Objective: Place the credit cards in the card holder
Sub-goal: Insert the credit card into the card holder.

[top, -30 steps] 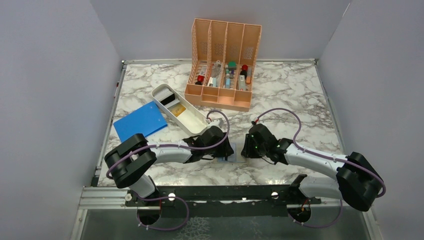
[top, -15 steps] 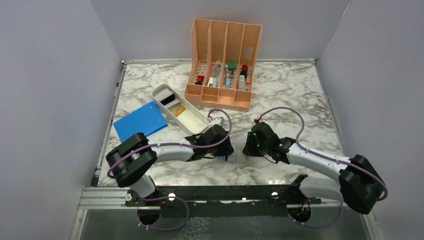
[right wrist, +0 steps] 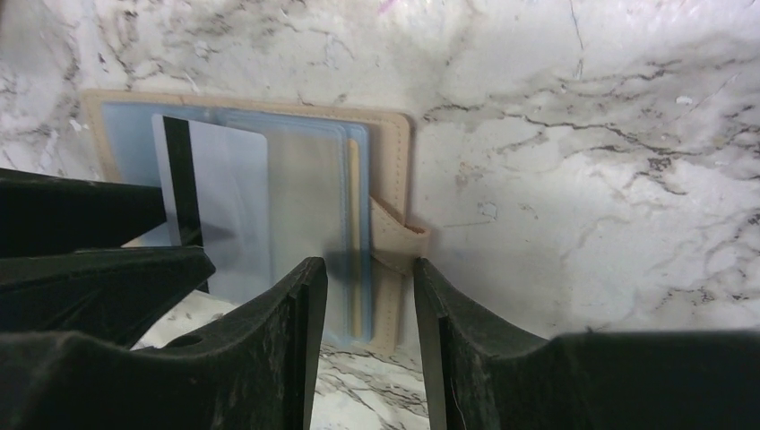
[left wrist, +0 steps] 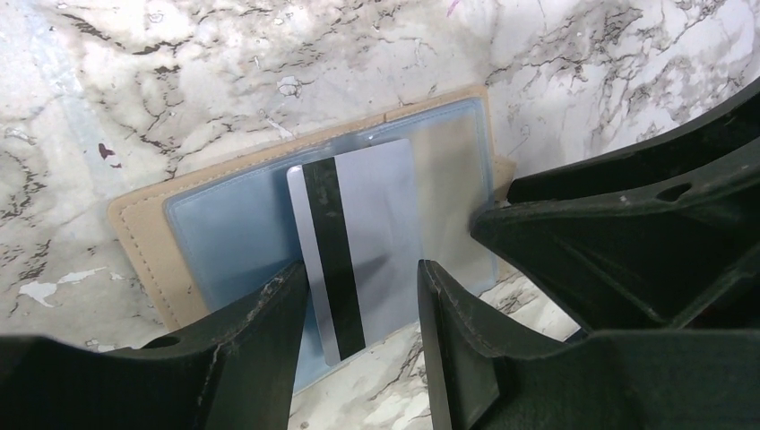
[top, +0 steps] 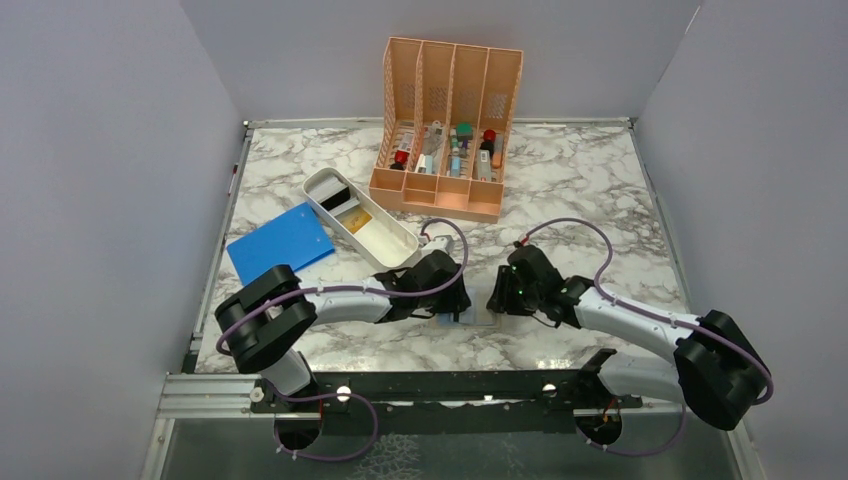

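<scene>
The tan card holder [top: 478, 318] lies open near the table's front edge, clear sleeves up; it also shows in the left wrist view [left wrist: 143, 242] and the right wrist view [right wrist: 394, 179]. A pale card with a black stripe [left wrist: 367, 233] lies partly inside a sleeve and is also in the right wrist view [right wrist: 224, 179]. My left gripper [left wrist: 363, 269] is open, its fingers on either side of the card's near end. My right gripper [right wrist: 366, 264] is open over the holder's right edge and strap [right wrist: 399, 242]. A gold-yellow card [top: 358, 220] lies in the white tray.
The white oblong tray [top: 395, 262] lies slantwise just behind my left gripper [top: 452, 300]. A large blue sheet [top: 280, 243] lies at the left. The orange slotted rack [top: 447, 130] with small items stands at the back. My right gripper [top: 497, 298] faces the left one.
My left gripper has moved a little to the right, toward the holder. The right gripper has shifted slightly. The holder has stayed in place.
</scene>
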{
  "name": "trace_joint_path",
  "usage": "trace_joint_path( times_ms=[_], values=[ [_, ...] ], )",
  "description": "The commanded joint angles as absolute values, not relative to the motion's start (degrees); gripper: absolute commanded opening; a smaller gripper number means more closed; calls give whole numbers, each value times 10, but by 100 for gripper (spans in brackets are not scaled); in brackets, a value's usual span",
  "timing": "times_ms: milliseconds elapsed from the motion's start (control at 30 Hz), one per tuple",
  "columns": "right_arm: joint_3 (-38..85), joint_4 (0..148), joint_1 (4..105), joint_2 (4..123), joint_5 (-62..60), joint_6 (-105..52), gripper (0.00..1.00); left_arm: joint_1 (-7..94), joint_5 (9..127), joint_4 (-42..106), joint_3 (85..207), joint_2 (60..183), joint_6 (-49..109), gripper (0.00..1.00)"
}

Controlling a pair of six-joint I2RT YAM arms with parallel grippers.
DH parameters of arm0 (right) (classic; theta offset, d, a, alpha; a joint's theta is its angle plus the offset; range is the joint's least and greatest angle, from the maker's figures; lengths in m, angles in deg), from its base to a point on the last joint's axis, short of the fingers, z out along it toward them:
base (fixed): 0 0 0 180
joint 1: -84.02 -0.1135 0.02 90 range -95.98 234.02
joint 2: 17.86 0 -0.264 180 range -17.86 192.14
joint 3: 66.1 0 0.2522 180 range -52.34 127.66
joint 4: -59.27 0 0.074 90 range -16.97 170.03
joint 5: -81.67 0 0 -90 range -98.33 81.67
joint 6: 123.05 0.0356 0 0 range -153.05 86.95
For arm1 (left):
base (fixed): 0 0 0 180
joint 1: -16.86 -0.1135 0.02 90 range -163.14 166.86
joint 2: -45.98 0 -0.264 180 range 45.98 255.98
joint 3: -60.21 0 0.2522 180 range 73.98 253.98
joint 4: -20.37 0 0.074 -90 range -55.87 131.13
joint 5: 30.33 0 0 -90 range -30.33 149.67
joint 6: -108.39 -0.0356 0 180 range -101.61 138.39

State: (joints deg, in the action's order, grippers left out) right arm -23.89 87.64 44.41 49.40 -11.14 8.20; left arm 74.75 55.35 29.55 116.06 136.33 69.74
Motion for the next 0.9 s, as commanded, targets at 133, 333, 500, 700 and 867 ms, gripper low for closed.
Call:
trace_joint_path(
  times_ms=[133,333,500,700,867],
  values=[
    [-273,838,449,509,-68,108,46,755,556,276,1175,1379,699,51],
    [-290,803,448,508,-18,127,43,759,567,258,1183,1385,705,50],
    [-295,795,448,509,-13,132,42,762,580,233,1185,1397,712,50],
    [-298,800,448,510,-21,133,42,762,587,223,1184,1404,718,50],
    [-287,829,448,491,-50,131,42,762,576,235,1186,1383,713,50]
  ],
)
